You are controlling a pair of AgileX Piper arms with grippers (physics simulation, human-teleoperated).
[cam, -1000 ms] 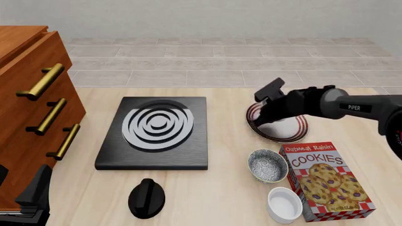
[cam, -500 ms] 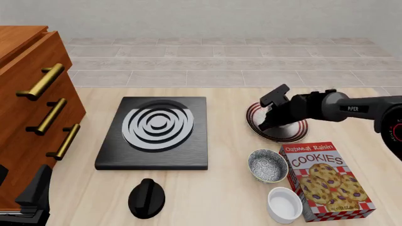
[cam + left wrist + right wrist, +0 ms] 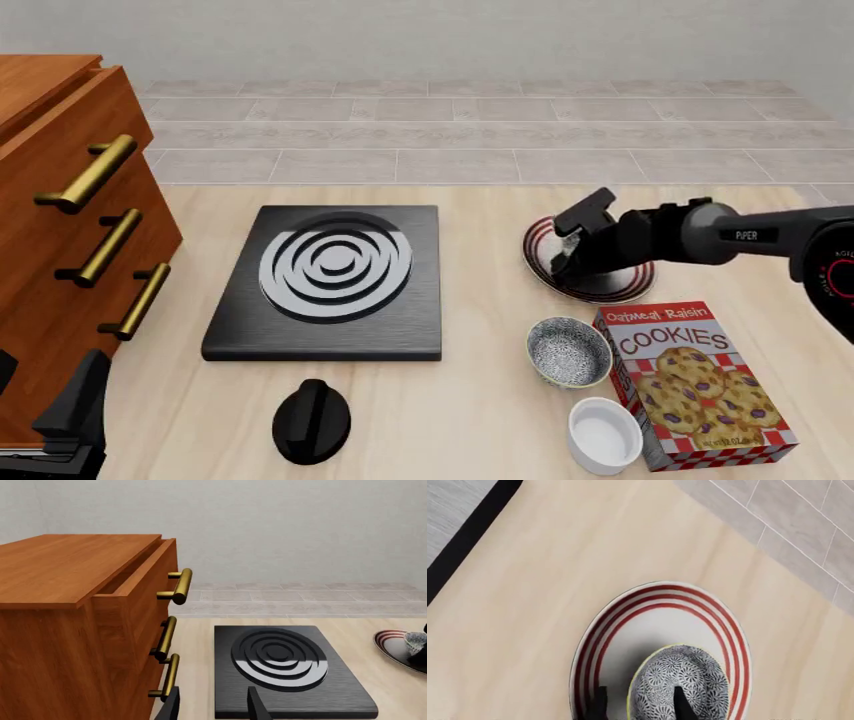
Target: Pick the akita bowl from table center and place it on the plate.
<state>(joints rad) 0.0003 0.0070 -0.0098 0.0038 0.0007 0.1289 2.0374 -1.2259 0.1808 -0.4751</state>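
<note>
The akita bowl (image 3: 677, 680) sits on the plate (image 3: 627, 630), toward one side of it. It is grey-blue and speckled, with a pale rim. My right gripper (image 3: 640, 700) is open and straddles the bowl's rim, one finger inside and one outside, with a gap showing beside the wall. In the front view the right gripper (image 3: 566, 260) hangs low over the plate (image 3: 538, 252) at the table's right centre and hides most of the bowl. The bowl (image 3: 415, 640) and the plate (image 3: 390, 645) also show in the left wrist view. My left gripper (image 3: 212, 705) is open and empty by the cabinet.
A black stove board (image 3: 334, 280) lies left of the plate, with a black knob (image 3: 311, 420) in front of it. A bowl with a dark speckled inside (image 3: 567, 350), a white bowl (image 3: 603, 432) and a cookies box (image 3: 694, 385) stand in front of the plate. A wooden cabinet (image 3: 67, 200) fills the left.
The right gripper has come down toward the plate and shifted slightly right. The left arm has not moved.
</note>
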